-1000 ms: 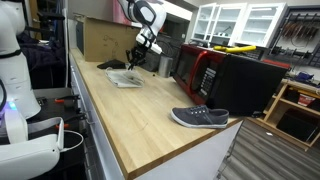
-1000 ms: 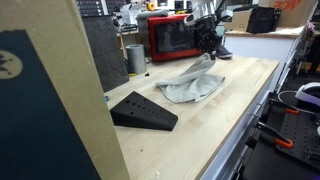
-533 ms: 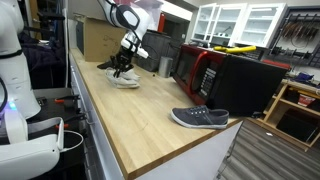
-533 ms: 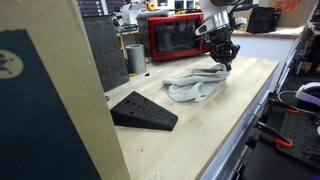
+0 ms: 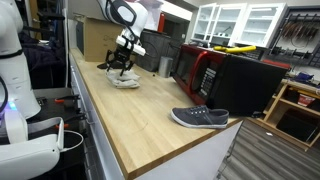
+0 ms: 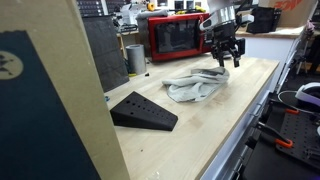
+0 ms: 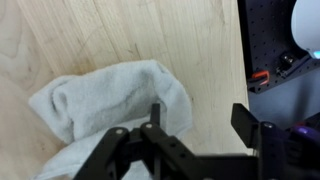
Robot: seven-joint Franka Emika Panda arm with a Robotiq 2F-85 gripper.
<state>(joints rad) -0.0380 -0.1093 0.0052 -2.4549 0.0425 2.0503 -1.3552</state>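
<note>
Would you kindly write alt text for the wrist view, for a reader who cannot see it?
The robot's black pincer stands open, holding nothing, over the right edge of a crumpled pale grey cloth. The cloth lies on a light wooden table, whose edge runs down the right side of the picture.

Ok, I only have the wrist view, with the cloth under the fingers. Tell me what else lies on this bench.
Observer: A grey shoe lies at the other end of the bench, well away from the cloth.
Operator: Go on, anything closer.
Observer: A black wedge sits near the cloth, apart from it.
Operator: Now the gripper's height.
Observer: The open gripper hangs just above the cloth's end and seems clear of it.
</note>
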